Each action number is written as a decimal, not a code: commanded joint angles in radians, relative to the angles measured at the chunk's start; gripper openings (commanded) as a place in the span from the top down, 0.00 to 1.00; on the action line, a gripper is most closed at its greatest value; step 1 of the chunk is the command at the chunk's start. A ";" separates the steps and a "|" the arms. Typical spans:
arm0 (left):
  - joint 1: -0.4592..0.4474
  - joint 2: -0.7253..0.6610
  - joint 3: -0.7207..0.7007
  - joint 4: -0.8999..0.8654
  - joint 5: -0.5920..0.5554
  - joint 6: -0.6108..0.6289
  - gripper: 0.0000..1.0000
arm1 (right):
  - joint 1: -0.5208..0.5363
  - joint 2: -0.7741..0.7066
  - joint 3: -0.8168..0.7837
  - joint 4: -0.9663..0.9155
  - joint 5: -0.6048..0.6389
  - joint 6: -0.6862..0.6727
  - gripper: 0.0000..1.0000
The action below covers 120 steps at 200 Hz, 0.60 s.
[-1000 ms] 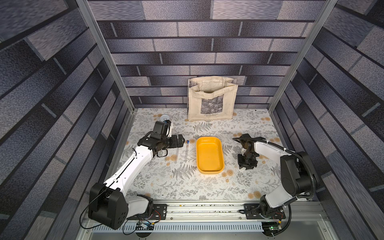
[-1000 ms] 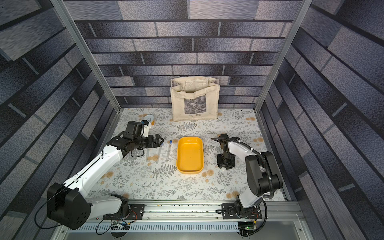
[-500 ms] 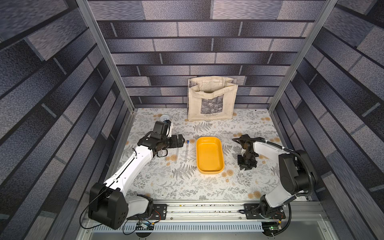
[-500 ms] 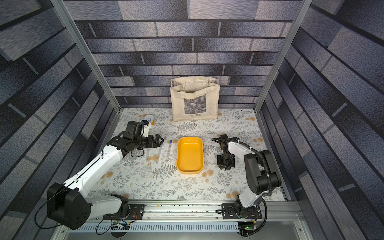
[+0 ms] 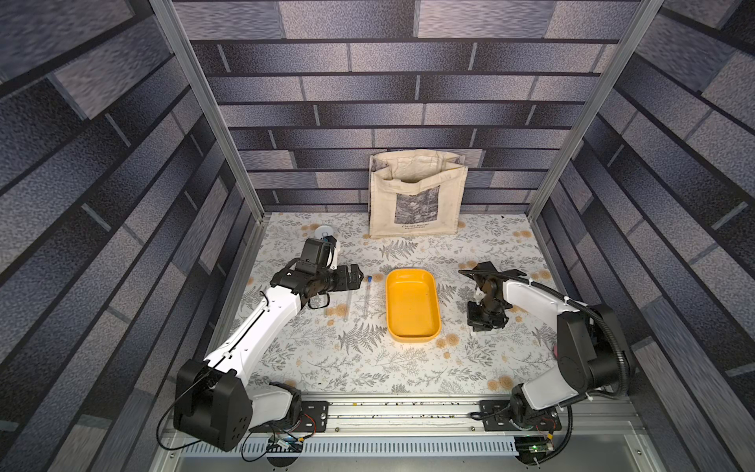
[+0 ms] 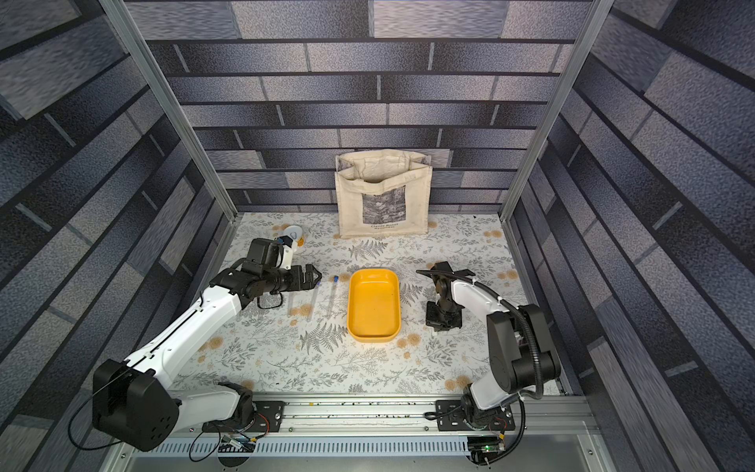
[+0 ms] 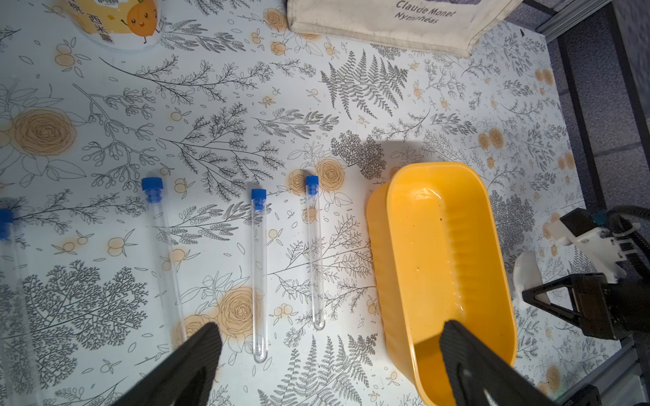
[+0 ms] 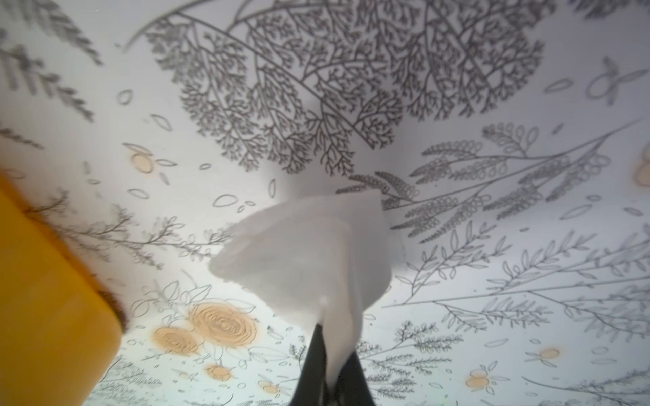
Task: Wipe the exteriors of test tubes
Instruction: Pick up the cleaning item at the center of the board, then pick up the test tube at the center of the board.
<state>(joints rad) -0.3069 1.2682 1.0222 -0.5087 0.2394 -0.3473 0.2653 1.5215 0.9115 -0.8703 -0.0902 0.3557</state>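
The right gripper's (image 8: 332,365) fingers are pressed together on a fold of the small white cloth (image 8: 306,253), which bunches out past the tips over the table (image 8: 492,105), just beside the yellow tray's (image 8: 42,281) right side. I cannot tell whether the cloth is clear of the surface. The left gripper's (image 7: 330,328) fingers stand wide apart and hold nothing. It hovers over the rounded ends of the test tubes (image 7: 259,274).

Four tubes show in the left wrist view. They lie side by side on the table's left half, between its left edge and the tray, blue caps toward the far edge. One sits at the frame's border, partly cut off. None is touched. The tray looks empty. A canvas tote bag (image 5: 416,196) stands against the far edge and a paper cup (image 7: 116,21) near the far left corner.

By my reading the task is at its start. The cloth is secured but no tube is lifted or wiped, so every tube remains to be done.

Against the earlier frames, the right fingers have drawn shut on the cloth. Both arms, the tubes and the tray sit where they did.
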 commanded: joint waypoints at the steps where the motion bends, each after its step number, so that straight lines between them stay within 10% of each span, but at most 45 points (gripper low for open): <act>1: -0.001 0.020 0.029 -0.026 -0.016 0.001 0.00 | -0.002 -0.080 0.004 -0.041 -0.110 0.026 1.00; 120: -0.102 0.372 0.288 -0.181 -0.200 0.002 0.00 | 0.186 -0.237 0.050 -0.157 -0.122 0.015 1.00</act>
<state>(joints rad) -0.3950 1.5566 1.2278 -0.6003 0.1181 -0.3473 0.4477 1.3144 0.9443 -0.9726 -0.2367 0.3771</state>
